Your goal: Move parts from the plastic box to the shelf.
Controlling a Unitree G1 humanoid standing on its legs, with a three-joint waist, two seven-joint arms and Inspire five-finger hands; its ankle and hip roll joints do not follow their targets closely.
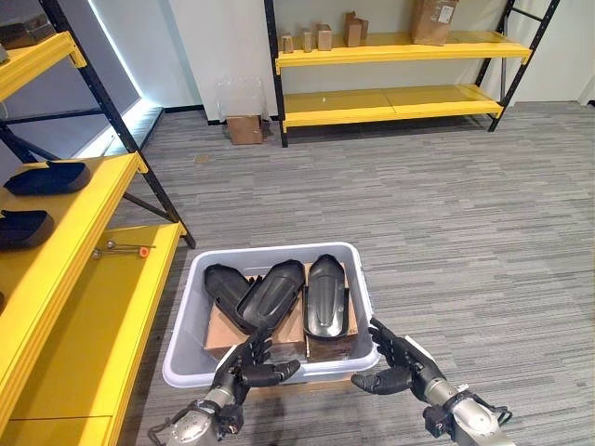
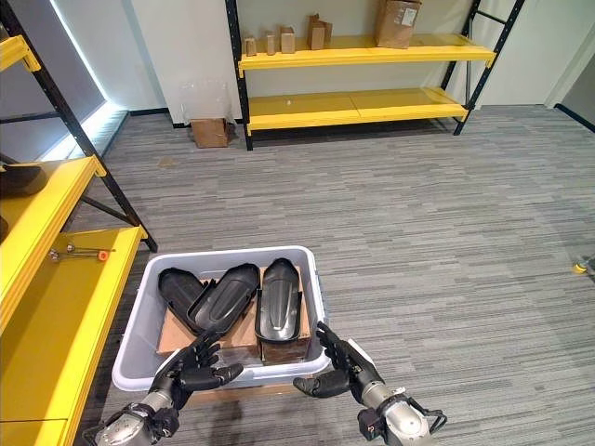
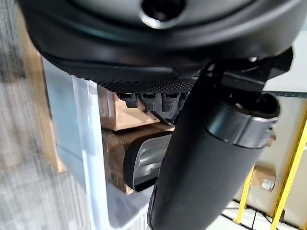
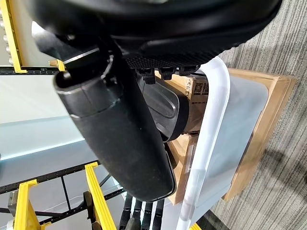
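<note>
Both hands hover spread at the near rim of the plastic box (image 1: pixel 181 307) in the lower centre, left hand (image 1: pixel 244 367) and right hand (image 1: pixel 398 364) empty, seemingly lining up over the three black parts (image 1: pixel 325 295) lying inside on cardboard.

1. Even, bright indoor light falls on the grey floor (image 1: pixel 446 214); a pale glowing strip (image 1: pixel 116 56) runs along the left wall.
2. Shadows are soft and faint.
3. Both wrist views show the near hands fairly sharp.
</note>
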